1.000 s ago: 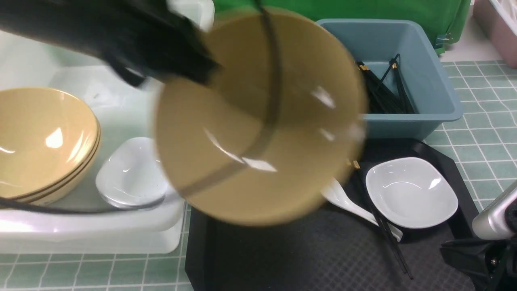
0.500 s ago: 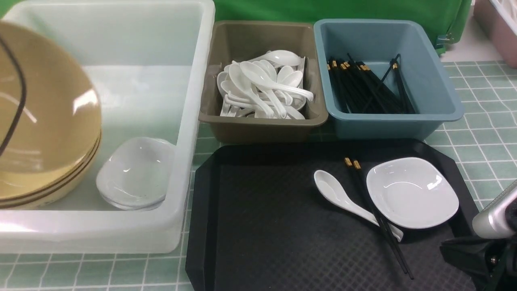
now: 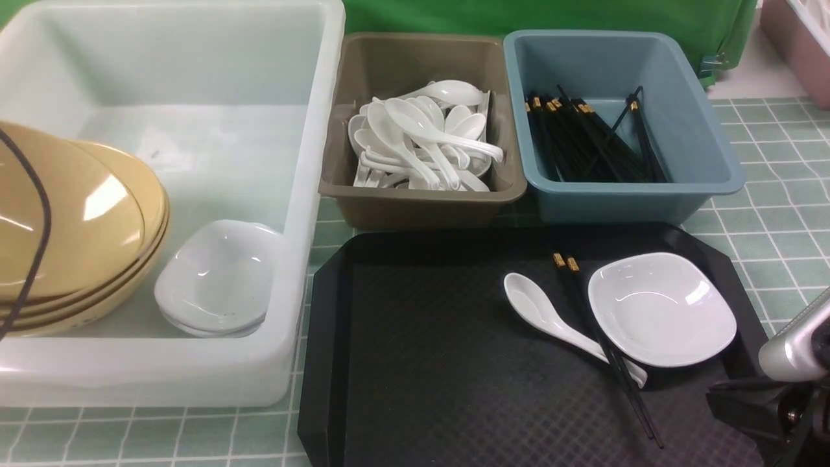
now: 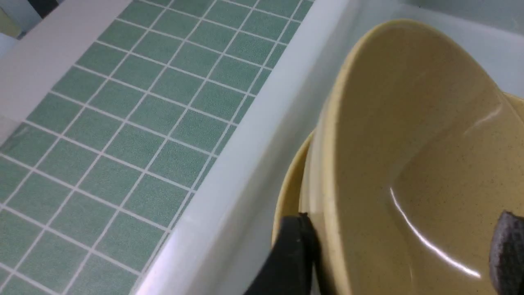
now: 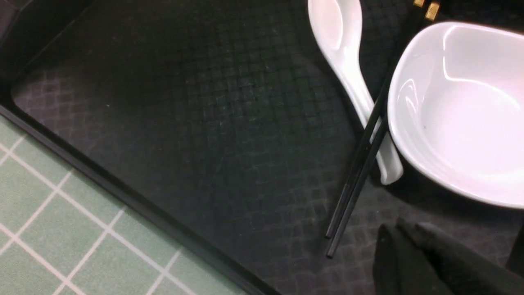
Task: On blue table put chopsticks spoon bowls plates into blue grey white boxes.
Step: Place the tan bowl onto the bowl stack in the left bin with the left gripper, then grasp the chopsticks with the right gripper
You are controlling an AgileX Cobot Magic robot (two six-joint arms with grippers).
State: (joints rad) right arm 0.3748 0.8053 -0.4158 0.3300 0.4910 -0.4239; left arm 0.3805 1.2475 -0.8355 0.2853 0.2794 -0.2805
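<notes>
A tan bowl leans tilted on the stack of bowls in the white box. My left gripper is open, its fingers wide apart either side of that bowl's rim, one outside and one inside. A pile of white plates sits beside the stack. On the black tray lie a spoon, a pair of chopsticks across its handle, and a plate. My right gripper hangs shut and empty just short of the chopsticks' tips.
The grey box holds several white spoons and the blue box holds several black chopsticks; both stand behind the tray. The blue table shows around them. A black cable crosses in front of the bowls.
The tan bowl swung from mid-view to the left and came down onto the stack in the white box. My left gripper's jaws have opened. The right arm has not moved.
</notes>
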